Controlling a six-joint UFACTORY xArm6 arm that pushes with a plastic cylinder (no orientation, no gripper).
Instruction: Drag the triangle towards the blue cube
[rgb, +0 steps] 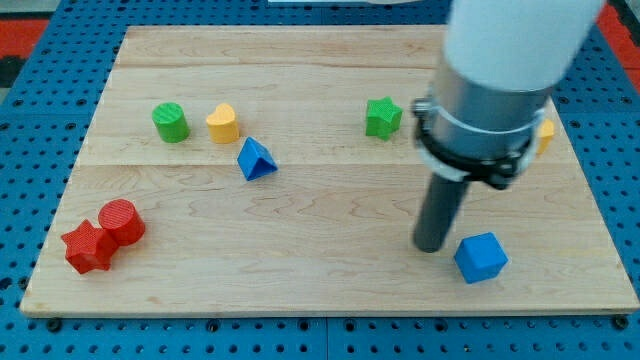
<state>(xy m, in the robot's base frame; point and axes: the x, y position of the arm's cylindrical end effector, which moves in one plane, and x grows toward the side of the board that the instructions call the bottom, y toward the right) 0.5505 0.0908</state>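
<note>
I work over a pale wooden board (330, 290) on blue pegboard (30, 120). My tip (431, 246), holding nothing, stands just left of the blue cube (481, 257) near the bottom edge. The blue triangle block (256, 160) lies well apart, left of centre, with bare wood between.

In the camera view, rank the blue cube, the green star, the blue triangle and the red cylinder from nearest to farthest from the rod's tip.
From my tip:
1. blue cube, just to the view's right.
2. green star, toward the view's top.
3. blue triangle, to the view's left.
4. red cylinder, far left.
</note>
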